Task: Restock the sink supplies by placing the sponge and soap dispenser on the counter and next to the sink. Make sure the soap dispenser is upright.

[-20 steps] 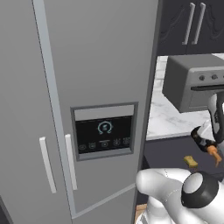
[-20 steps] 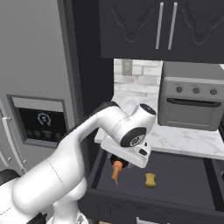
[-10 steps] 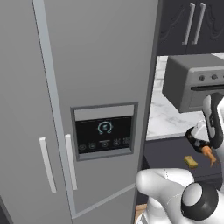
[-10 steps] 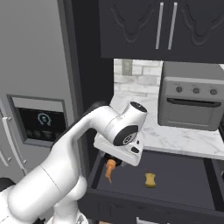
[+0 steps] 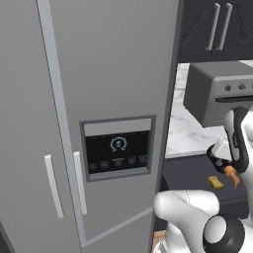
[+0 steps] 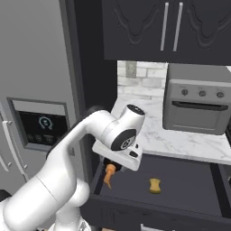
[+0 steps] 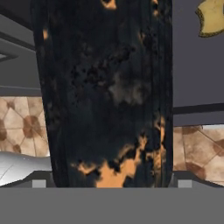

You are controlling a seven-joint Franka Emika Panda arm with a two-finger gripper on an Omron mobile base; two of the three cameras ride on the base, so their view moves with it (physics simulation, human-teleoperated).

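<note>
Up close, soap dispenser (image 7: 105, 96) (sponge (image 7: 213, 17) cornered)

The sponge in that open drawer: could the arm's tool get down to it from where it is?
Probably yes. The sponge lies alone on the drawer floor, nothing over it. The tool is up above the drawer, holding the soap dispenser, a short way to one side.

A dark, orange-flecked soap dispenser (image 7: 109, 96) looms close, the yellow sponge (image 7: 213, 17) at top right.
</note>
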